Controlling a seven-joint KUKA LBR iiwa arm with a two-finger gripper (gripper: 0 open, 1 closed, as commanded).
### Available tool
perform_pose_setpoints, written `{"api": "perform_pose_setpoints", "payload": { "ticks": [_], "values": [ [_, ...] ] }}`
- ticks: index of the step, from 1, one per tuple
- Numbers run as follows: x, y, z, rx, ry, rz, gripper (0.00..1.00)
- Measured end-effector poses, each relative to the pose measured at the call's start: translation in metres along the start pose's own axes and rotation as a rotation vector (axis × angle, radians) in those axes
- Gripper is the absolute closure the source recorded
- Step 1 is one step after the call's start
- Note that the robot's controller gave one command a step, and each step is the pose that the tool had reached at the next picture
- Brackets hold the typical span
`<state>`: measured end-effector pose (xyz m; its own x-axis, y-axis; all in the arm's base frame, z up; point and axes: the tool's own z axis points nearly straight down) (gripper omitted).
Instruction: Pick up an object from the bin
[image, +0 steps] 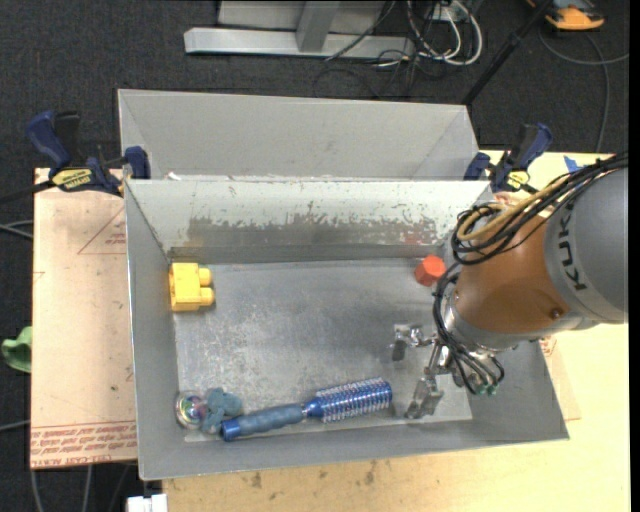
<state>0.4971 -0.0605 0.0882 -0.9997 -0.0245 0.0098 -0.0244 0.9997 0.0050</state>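
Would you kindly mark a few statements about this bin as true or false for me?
1. The yellow block lies towards the back left of the bin floor. True.
2. The blue brush lies along the front wall. True.
3. The end effector holds the brush. False: its fingers are apart and empty, just right of the brush's bristle end.
4. The small orange thing lies beside the yellow block. False: it sits at the back right, close to the arm, far from the block.
5. The brush's handle points to the right. False: it points to the front left corner.
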Motion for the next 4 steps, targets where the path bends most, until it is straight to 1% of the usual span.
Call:
{"api": "perform_pose_setpoints", "payload": {
  "ticks": [1,2,3,4],
  "values": [
    [0.010,0.076,0.015,0.006,-0.025,-0.172,0.00],
    [0.014,0.075,0.018,0.006,-0.011,-0.167,1.00],
    [0.010,0.053,-0.106,0.007,-0.019,-0.170,1.00],
    [-0.014,0.084,-0.183,0.009,-0.017,-0.581,1.00]
  ]
}}
